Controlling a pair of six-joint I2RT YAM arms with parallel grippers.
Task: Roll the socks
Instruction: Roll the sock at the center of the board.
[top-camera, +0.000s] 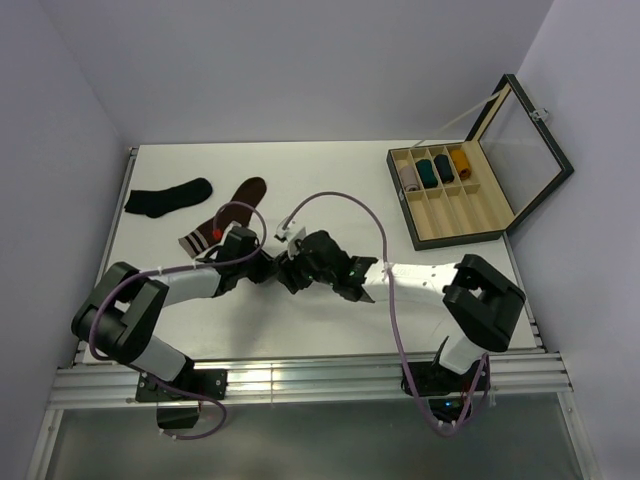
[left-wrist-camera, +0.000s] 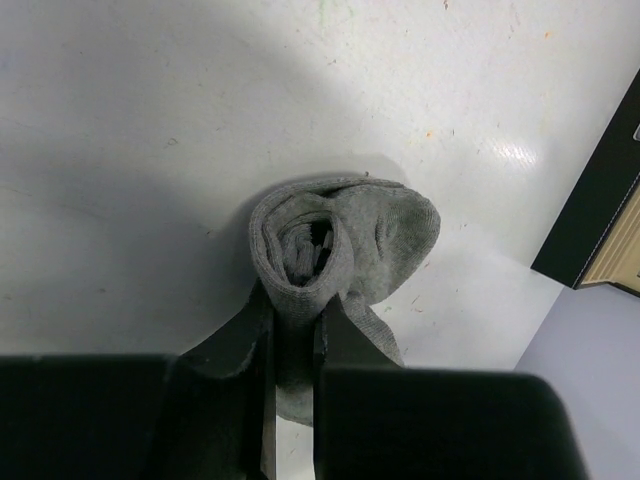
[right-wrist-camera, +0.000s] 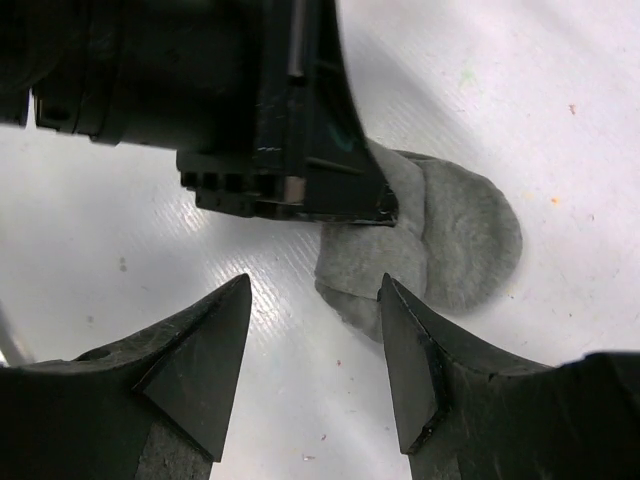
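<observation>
Grey sock (left-wrist-camera: 385, 235) bundled and pinched at mid-table (top-camera: 330, 170).
Both wrist views show the left gripper (left-wrist-camera: 297, 328) clamped narrowly on the roll's edge. The right wrist view shows the right gripper (right-wrist-camera: 312, 290) spread wide just beside it, holding nothing. Overhead, the open box (top-camera: 465, 228) at far right holds four rolled socks (top-camera: 433, 170) in its far compartments.

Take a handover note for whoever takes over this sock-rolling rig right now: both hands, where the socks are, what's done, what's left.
Left hand: shut on the rolled light grey sock bundle, which lies on the white table between the two arms.
Right hand: open and holding nothing, right next to the bundle.
Done: the grey sock looks rolled up, with its cuff opening facing the left wrist camera.
Left: probably let go and check that the roll holds. The wooden case at the far right is open.
</observation>
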